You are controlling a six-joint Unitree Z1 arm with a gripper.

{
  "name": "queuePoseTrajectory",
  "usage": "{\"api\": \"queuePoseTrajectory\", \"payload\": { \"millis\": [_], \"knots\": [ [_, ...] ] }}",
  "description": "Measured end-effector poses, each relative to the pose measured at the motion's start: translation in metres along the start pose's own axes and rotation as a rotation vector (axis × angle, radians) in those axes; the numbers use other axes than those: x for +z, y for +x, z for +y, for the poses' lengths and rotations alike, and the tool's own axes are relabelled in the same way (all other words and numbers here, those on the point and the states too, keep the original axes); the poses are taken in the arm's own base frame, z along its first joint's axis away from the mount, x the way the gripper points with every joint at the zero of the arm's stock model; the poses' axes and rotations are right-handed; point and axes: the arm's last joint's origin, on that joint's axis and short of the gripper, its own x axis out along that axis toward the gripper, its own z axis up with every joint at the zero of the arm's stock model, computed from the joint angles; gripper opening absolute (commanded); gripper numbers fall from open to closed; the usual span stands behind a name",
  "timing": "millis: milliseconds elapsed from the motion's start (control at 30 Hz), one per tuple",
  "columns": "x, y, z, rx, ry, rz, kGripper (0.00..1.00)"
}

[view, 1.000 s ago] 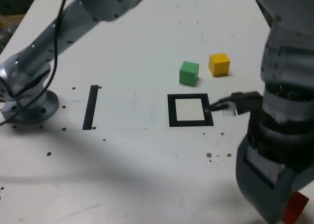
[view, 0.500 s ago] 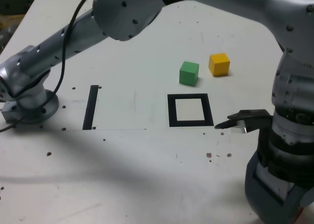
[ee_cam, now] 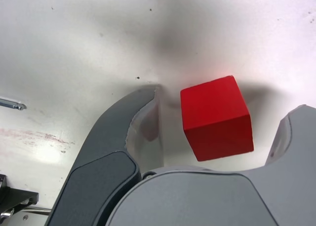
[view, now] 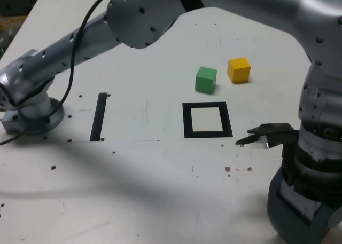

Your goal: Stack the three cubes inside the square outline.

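While the jaws stand parted around it, the red cube sits on the white table between the two fingers of the gripper.

Seen from the wrist view, one finger lies just beside the cube with a thin gap showing, and the other finger is near the far side; whether either one touches the cube cannot be told. The cube has no long axis; it sits flat, turned a little askew to the fingers, one corner edge facing the camera. From the exterior view the gripper is at the lower right, partly cut off by the picture's edge, and the red cube is not visible there. The square outline lies mid-table with nothing inside it, and the green cube and yellow cube rest beyond it, near each other but apart.
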Motion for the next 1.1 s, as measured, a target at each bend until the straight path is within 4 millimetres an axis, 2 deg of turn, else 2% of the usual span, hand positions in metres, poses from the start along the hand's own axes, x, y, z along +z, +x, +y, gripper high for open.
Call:
{"api": "queuePoseTrajectory", "payload": {
  "millis": [133, 500, 867, 1100],
  "knots": [
    [0.0, 0.0004, 0.0, 0.001, -0.014, 0.001, 0.65],
    [0.0002, 0.0004, 0.0015, 0.02, -0.039, -0.012, 0.51],
    [-0.0007, -0.0004, 0.0022, 0.044, -0.04, -0.037, 0.24],
    [-0.0018, -0.0063, 0.0018, 0.056, -0.03, -0.087, 0.16]
  ]
}}
